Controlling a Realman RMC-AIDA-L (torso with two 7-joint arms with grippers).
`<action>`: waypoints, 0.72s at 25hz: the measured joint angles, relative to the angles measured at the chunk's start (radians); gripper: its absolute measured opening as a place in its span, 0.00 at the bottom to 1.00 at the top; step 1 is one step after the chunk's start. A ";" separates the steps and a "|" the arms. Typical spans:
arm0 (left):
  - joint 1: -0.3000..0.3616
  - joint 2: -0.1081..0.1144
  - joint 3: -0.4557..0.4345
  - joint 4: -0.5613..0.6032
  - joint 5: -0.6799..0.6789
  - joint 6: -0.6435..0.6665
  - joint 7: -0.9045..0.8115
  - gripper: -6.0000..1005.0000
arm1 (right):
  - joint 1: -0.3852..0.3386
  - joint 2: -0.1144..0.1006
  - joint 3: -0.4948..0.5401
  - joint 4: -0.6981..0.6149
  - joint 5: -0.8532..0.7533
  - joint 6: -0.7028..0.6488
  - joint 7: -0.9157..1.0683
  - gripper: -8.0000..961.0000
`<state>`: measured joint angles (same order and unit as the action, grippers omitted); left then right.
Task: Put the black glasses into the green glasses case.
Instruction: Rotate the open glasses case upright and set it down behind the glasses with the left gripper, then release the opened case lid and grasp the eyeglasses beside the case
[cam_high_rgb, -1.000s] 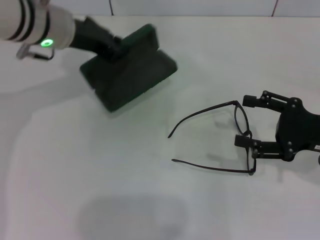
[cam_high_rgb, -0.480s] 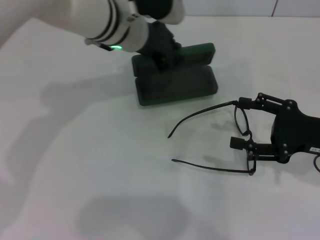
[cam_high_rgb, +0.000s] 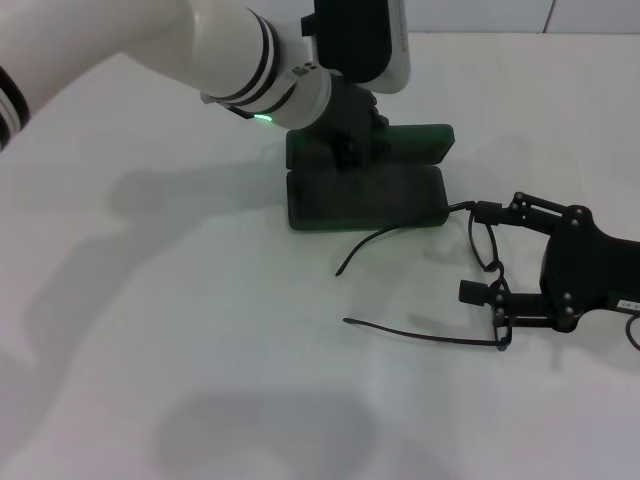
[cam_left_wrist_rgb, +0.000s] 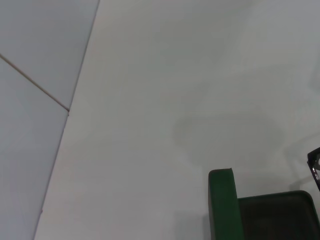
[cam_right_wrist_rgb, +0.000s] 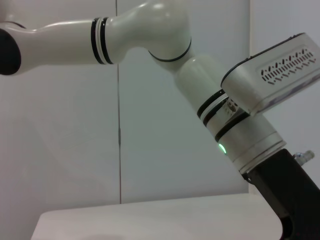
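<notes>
Right gripper (cam_high_rgb: 487, 252) sits at the right edge of the head view, its fingers spread wide well above the front of the black glasses (cam_high_rgb: 440, 280) without closing on them; the glasses lie on the white table (cam_high_rgb: 180, 350) right of centre, temples pointing left. Left gripper (cam_high_rgb: 345, 135), top centre, clamps the raised lid of the open green glasses case (cam_high_rgb: 365, 195), which touches one temple.

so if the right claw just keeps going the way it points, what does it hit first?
Nothing close by, it looks like: the right claw is open well above the front of the black glasses, pointing toward the robot's left. Beyond them the line looks like bare table, with the green glasses case farther back.
</notes>
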<state>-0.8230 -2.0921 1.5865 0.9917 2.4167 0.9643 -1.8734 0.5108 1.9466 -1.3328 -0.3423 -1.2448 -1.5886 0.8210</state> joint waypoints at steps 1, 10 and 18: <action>-0.001 0.000 0.005 0.000 0.002 0.000 -0.005 0.23 | 0.000 0.000 0.000 0.000 -0.002 0.002 0.000 0.89; -0.017 -0.002 0.006 -0.001 0.001 0.000 -0.069 0.29 | 0.000 0.003 0.000 -0.001 -0.007 0.024 0.000 0.89; 0.051 -0.001 -0.008 0.097 -0.163 -0.012 -0.039 0.57 | 0.000 0.007 0.009 -0.007 0.000 0.041 0.005 0.89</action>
<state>-0.7715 -2.0935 1.5782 1.0889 2.2536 0.9523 -1.9126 0.5110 1.9539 -1.3242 -0.3494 -1.2448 -1.5475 0.8255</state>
